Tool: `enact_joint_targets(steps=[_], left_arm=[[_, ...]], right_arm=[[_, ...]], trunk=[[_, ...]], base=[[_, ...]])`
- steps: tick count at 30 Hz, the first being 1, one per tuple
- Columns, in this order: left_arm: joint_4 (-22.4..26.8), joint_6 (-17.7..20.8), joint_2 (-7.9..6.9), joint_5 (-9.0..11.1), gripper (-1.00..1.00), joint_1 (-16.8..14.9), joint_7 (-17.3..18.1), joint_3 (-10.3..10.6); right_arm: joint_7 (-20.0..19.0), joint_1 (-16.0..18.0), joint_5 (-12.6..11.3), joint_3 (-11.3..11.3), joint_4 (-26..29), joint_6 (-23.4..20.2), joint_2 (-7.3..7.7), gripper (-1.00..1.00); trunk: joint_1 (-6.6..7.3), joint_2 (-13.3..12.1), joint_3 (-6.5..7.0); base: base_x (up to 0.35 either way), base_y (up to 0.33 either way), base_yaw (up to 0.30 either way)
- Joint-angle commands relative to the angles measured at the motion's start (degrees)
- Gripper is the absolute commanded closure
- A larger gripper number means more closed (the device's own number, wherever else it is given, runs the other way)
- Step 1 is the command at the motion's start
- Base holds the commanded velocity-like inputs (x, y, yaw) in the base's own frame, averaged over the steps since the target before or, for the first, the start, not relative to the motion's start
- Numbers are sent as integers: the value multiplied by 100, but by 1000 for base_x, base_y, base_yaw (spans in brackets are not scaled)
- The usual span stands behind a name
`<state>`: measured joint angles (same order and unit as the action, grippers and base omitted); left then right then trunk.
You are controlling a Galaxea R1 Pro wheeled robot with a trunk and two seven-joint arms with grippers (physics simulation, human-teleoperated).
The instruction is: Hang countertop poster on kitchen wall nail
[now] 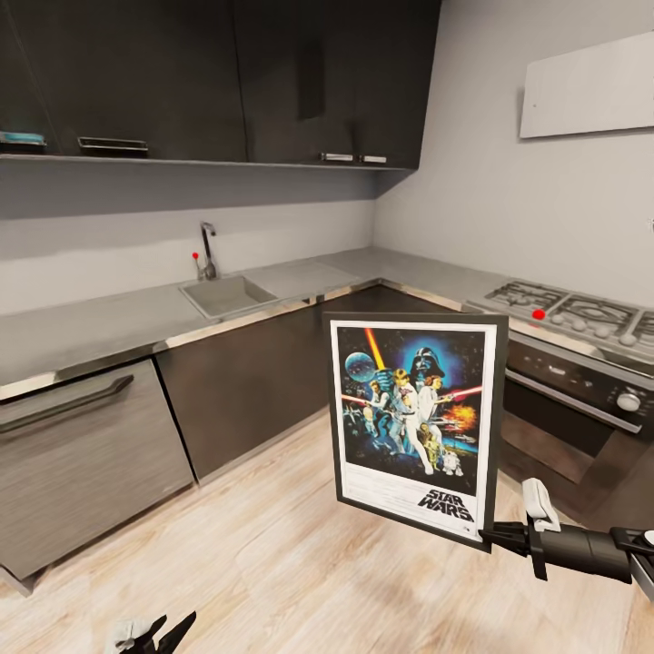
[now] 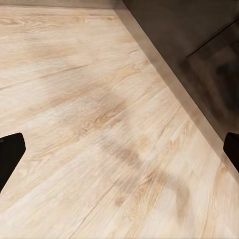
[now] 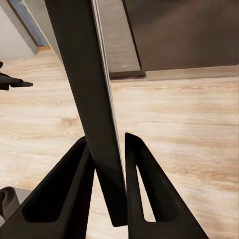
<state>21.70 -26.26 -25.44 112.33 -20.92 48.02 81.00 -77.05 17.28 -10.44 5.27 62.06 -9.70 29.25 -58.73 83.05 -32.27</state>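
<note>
The Star Wars poster [image 1: 413,422] stands upright in the air over the wooden floor, held at its lower right corner by my right gripper [image 1: 495,538]. In the right wrist view the poster's thin dark edge [image 3: 87,94] runs between the two fingers [image 3: 137,189], and the right gripper [image 3: 110,159] is shut on it. My left gripper [image 1: 159,633] hangs low at the bottom edge of the head view, open and empty; its fingertips [image 2: 10,154] show wide apart over the floor. The grey kitchen countertop [image 1: 109,322] runs along the wall and turns the corner.
A sink [image 1: 227,295] with a tap [image 1: 208,250] sits in the worktop. The gas hob [image 1: 572,309] and oven [image 1: 572,400] stand at the right. Dark upper cabinets [image 1: 227,73] hang above. A dishwasher front [image 1: 82,454] is at the left. Wooden floor [image 1: 272,563] lies open below.
</note>
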Motion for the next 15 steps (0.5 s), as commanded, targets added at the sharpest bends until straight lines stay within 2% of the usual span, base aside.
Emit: enact_joint_targets(steps=[1, 9, 15], left_arm=[[9, -20, -5, 61, -100, -8, 14, 48], [9, -20, -5, 61, -100, -8, 14, 48], [9, -20, -5, 67, -100, -8, 14, 48]], right_arm=[[-29, 4, -28, 1, -1, -74, 1, 100], [-29, 4, -24, -3, 2, -74, 1, 100], [-31, 4, -27, 0, 4, -76, 1, 100]], trunk=[[0, 3, 4], [0, 3, 28], [0, 3, 29]], base=[[0, 0, 0], [-15, 15, 0], [-134, 180, 0]])
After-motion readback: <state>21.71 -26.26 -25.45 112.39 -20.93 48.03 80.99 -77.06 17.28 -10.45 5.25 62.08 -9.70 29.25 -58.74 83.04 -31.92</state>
